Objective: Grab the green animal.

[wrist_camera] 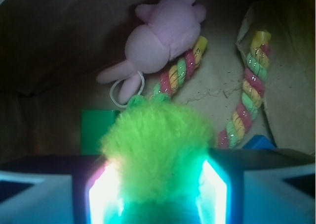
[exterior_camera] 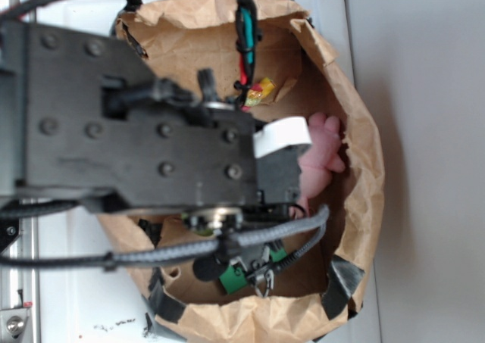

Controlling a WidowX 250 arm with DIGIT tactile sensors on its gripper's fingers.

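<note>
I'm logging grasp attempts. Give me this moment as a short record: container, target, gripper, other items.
container: brown paper bag
target: green animal, fuzzy, sitting between the jaws in the wrist view
gripper: jaws closed on both sides of the green animal
other items: pink plush, striped rope, flat green block

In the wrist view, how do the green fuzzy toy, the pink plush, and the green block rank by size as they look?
1. The green animal, between the fingers, looks largest, but it is nearest the camera, so that is unsure.
2. The pink plush.
3. The green block, partly hidden behind the green animal.
</note>
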